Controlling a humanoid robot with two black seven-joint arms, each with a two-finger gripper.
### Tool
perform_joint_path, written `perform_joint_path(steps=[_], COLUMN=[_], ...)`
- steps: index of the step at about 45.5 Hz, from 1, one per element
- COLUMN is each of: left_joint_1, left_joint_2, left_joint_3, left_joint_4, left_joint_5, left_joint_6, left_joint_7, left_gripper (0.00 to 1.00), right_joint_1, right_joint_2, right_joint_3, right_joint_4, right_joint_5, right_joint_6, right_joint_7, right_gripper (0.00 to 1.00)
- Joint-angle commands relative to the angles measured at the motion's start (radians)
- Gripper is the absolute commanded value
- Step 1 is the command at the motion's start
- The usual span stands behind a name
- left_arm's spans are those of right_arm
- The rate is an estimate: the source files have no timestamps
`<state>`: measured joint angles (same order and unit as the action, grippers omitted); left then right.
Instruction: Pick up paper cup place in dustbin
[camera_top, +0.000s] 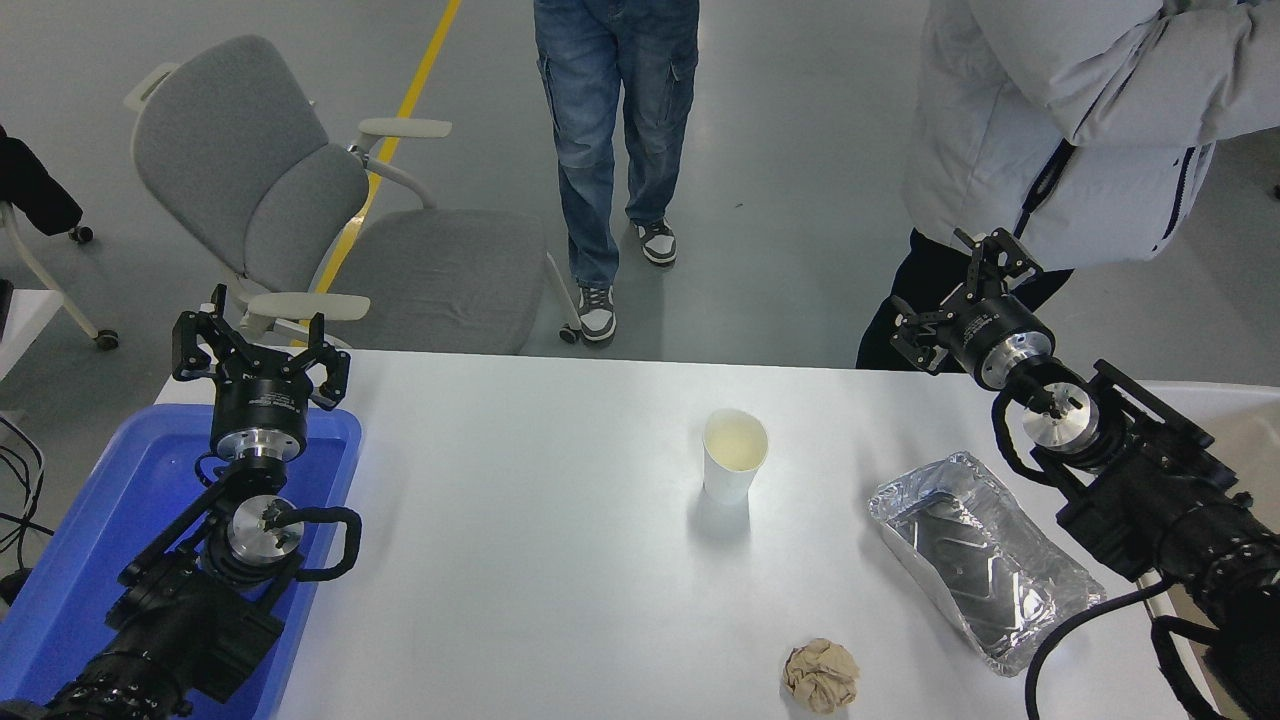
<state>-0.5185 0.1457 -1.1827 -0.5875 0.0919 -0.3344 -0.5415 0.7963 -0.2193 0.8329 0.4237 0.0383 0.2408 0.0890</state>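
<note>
Head view shows me the paper cup (735, 455) standing upright near the middle of the white tabletop (520, 520), mouth up, nothing touching it. My right gripper (955, 300) hangs over the far right edge of the tabletop, well apart from the cup, its jaws apart and empty. My left gripper (260, 350) sits at the far left corner, above the blue tub (90, 540), jaws likewise spread and holding nothing. A crinkled foil tray (975, 555) lies toward the right edge, and a crumpled brown paper ball (822, 675) rests by the near edge. At the right edge, behind my right arm, I see a strip of the beige dustbin (1235, 420). Two people stand beyond the far edge, beside a grey chair (300, 220).
</note>
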Motion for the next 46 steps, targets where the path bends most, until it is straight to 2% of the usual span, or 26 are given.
perform_joint_path(steps=[1, 26, 40, 46], left_joint_1=[0.000, 0.000, 0.000, 0.000], left_joint_2=[0.000, 0.000, 0.000, 0.000], left_joint_3=[0.000, 0.000, 0.000, 0.000], left_joint_4=[0.000, 0.000, 0.000, 0.000], left_joint_5=[0.000, 0.000, 0.000, 0.000], left_joint_6=[0.000, 0.000, 0.000, 0.000], left_joint_7=[0.000, 0.000, 0.000, 0.000], left_gripper=[0.99, 0.99, 0.99, 0.99], right_joint_1=[-0.002, 0.009, -0.006, -0.005], right_joint_2=[0.000, -0.014, -0.224, -0.343], right_joint_3=[0.000, -0.028, -0.195, -0.294], right_joint_4=[0.000, 0.038, 0.250, 0.361], right_joint_5=[0.000, -0.018, -0.024, -0.089], right_joint_6=[0.000, 0.005, 0.006, 0.006], right_joint_7=[0.000, -0.002, -0.002, 0.000], right_gripper=[1.00, 1.00, 1.00, 1.00])
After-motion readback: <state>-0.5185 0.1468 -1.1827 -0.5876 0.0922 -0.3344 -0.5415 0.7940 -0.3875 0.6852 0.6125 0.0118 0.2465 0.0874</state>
